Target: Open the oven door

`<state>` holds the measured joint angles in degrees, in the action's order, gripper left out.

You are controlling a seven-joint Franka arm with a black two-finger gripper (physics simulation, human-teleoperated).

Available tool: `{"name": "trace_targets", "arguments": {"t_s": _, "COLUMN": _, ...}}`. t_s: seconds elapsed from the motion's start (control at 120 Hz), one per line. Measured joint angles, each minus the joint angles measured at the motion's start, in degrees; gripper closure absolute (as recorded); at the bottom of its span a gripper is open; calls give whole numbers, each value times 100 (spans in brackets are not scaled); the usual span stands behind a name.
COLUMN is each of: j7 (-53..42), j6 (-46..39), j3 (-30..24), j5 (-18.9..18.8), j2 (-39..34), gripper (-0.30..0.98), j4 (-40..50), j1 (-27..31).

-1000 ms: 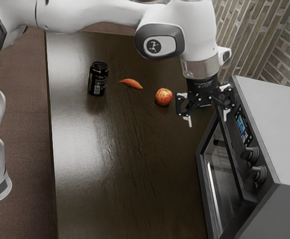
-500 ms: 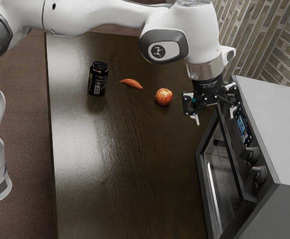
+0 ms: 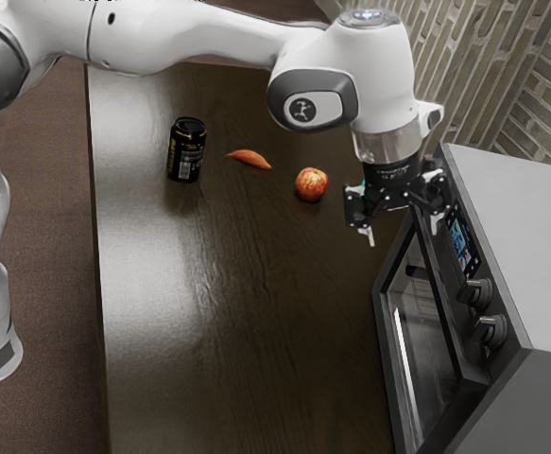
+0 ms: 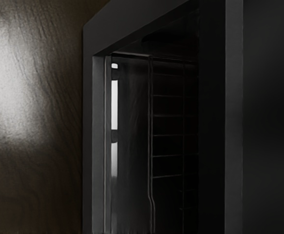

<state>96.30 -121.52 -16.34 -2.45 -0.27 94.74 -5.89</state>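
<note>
Open Fingers at the Oven's Front

A black two-finger gripper (image 3: 404, 231) on a white Franka arm hangs beside the upper front of a grey, box-shaped oven (image 3: 516, 222), its jaws wide apart and holding nothing. In the exterior view, one finger overlaps the far end of the control panel, near the lit display (image 3: 460, 241); whether it touches the oven cannot be told. Two round, dark knobs (image 3: 476, 292) sit farther along the panel.

The task's thing, the dark-framed oven door (image 3: 387, 326), is at the oven's front, below the panel and facing the table. Whether it is fully shut cannot be told from these angles. The wrist view looks onto the dark front frame, with thin metal rack rails (image 4: 167, 115) visible inside and a bright white strip (image 4: 114, 105) near the frame's upright edge.

On the dark brown wooden table (image 3: 247, 322), a black can with yellow markings (image 3: 187, 151) stands upright. Between it and a round, red-and-yellow apple (image 3: 311, 184) lies a slender, tapered orange vegetable (image 3: 249, 159). The apple rests nearest the gripper.
</note>
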Motion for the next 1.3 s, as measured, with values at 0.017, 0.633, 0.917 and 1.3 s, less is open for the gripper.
{"name": "trace_targets", "arguments": {"t_s": 0.017, "j7": -2, "j6": -3, "j3": 2, "j5": 20, "j2": 1, "gripper": 1, "j4": 15, "j1": 0}}
{"name": "trace_targets", "arguments": {"t_s": 0.633, "j7": -39, "j6": -103, "j3": 116, "j5": 423, "j2": -162, "gripper": 2, "j4": 517, "j1": -37}}
{"name": "trace_targets", "arguments": {"t_s": 0.917, "j7": -42, "j6": -211, "j3": 117, "j5": 571, "j2": -641, "gripper": 8, "j4": 1068, "j1": 18}}
{"name": "trace_targets", "arguments": {"t_s": 1.3, "j7": -44, "j6": -305, "j3": 123, "j5": 667, "j2": -1042, "gripper": 13, "j4": 1573, "j1": 72}}
